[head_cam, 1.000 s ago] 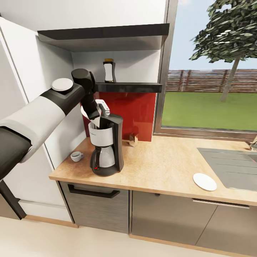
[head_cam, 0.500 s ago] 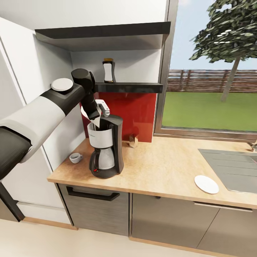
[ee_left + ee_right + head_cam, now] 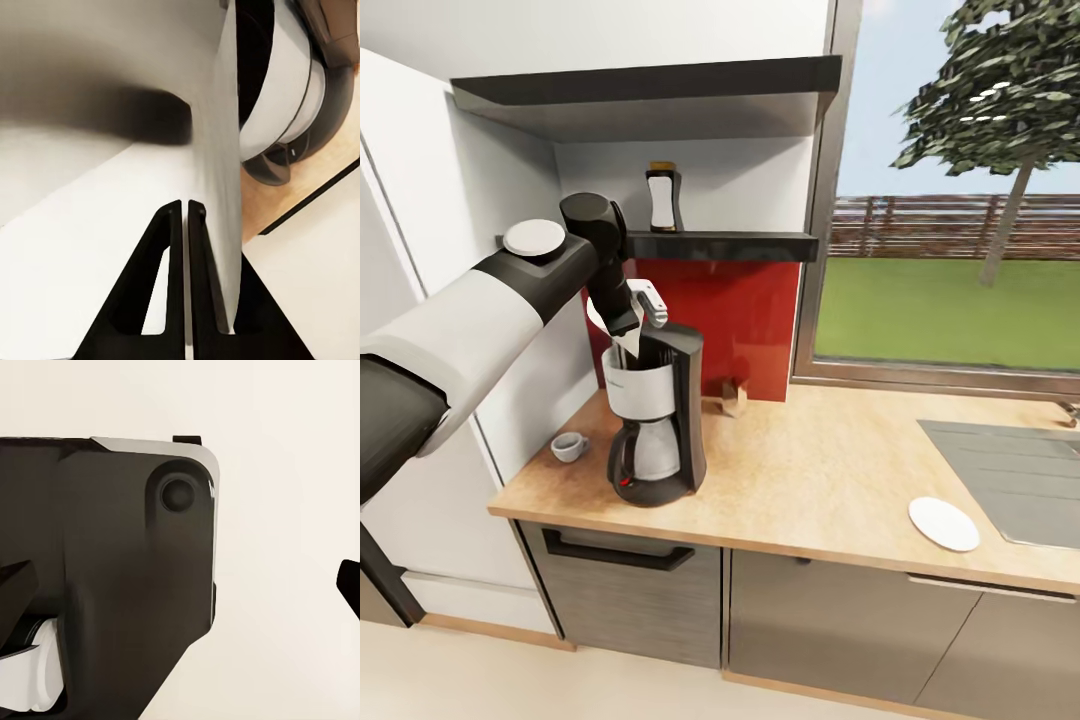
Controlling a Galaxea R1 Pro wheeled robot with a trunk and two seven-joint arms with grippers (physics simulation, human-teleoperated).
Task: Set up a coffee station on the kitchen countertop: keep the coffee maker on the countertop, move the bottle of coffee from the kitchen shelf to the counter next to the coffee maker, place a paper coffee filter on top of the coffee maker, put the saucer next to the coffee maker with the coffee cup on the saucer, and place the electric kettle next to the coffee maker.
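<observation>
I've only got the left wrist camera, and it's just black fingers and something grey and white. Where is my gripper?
Observer: The head view shows your left gripper just above the top of the coffee maker, holding the paper coffee filter.
Operator: Where's the cup?
Observer: The coffee cup sits on the countertop, just left of the coffee maker.
Operator: Is it on its little plate?
Observer: No. The saucer lies far off to the right, near the sink.
Operator: And the coffee bottle?
Observer: The bottle of coffee stands on the kitchen shelf above the coffee maker.
</observation>
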